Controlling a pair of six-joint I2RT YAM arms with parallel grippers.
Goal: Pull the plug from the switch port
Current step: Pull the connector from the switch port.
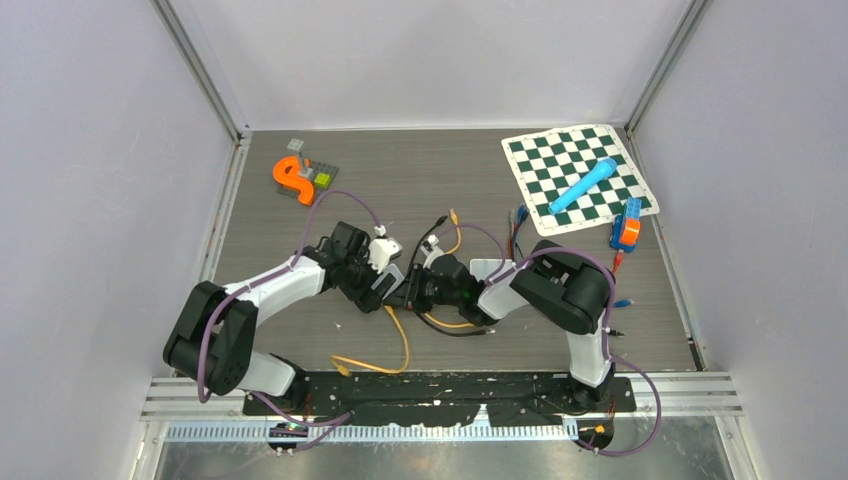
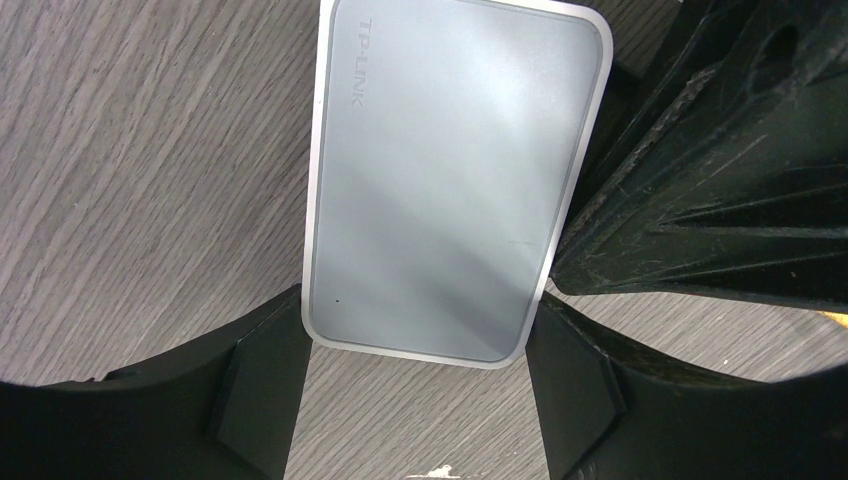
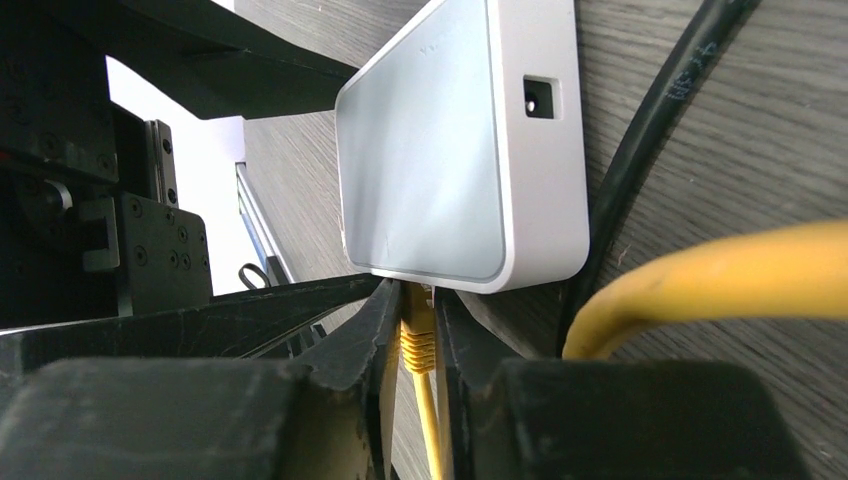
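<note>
The switch is a flat grey-white box lying on the table; it also shows in the right wrist view and small at the table's middle. My left gripper is shut on the switch's near end, one pad against each side. A yellow plug sits at the switch's near edge, its clear tip at the port. My right gripper is shut on this plug, its fingers hard up to the switch. The port itself is hidden. In the top view both grippers meet at the switch.
The plug's yellow cable loops toward the near edge. A black cable runs beside the switch. Behind lie more cables, a chessboard mat with a blue tube, an orange-blue object and an orange piece.
</note>
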